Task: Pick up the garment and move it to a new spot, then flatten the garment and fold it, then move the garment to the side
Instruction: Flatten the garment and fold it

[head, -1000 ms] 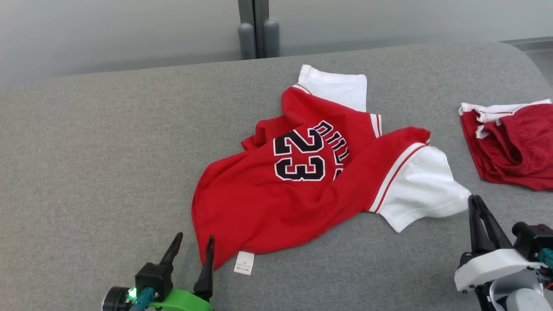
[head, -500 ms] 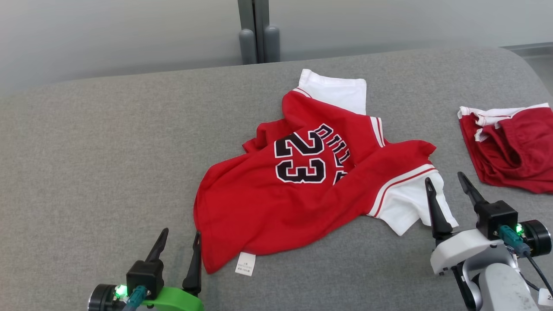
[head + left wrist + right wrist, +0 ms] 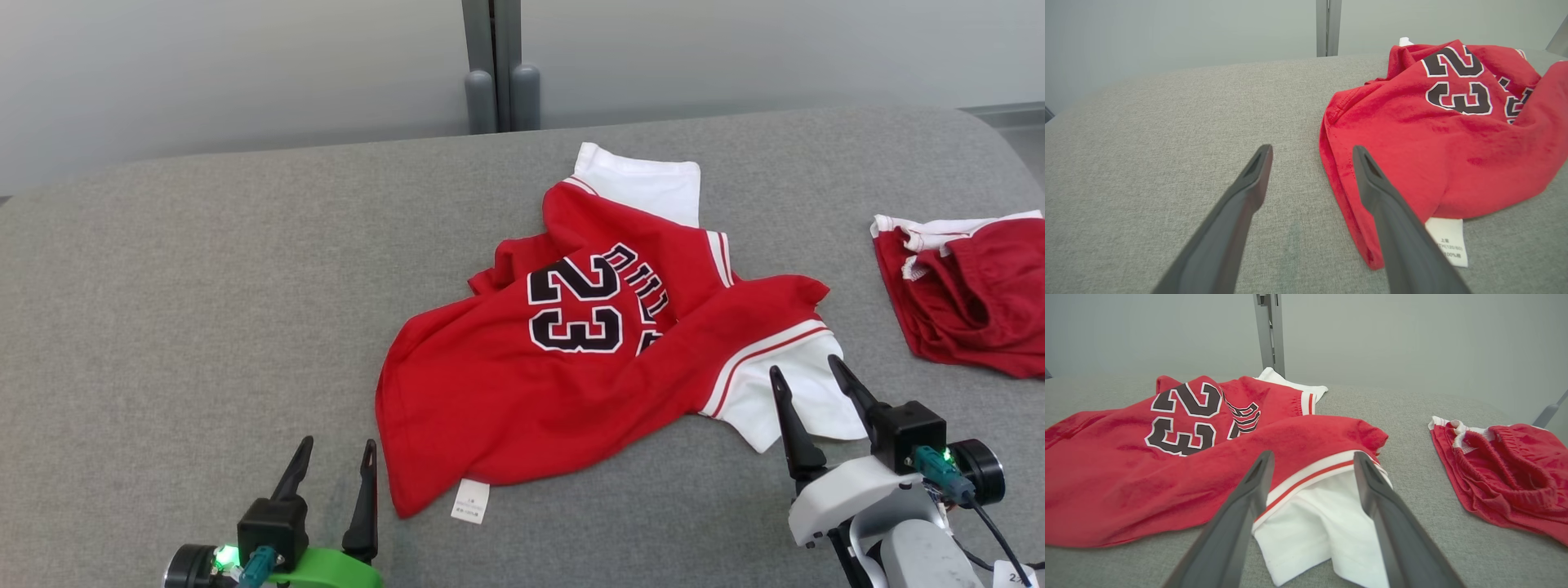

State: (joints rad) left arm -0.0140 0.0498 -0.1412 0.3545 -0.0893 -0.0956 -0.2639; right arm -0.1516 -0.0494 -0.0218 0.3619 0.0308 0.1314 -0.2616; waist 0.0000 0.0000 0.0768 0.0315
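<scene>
Right gripper (image 3: pixel 803 366) opened, garment sleeve (image 3: pixel 747 402) between fingers (image 3: pixel 792 433)

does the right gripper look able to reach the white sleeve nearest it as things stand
Probably yes. The right gripper is open and points at the near white sleeve, which lies on the grey cushion with nothing between them. The red shorts lie apart, to its right.

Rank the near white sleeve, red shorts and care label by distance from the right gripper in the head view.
1. The near white sleeve, framed by the right gripper fingers.
2. The red shorts, to its right, farther back.
3. The care label, far to its left, by the left gripper.
</scene>
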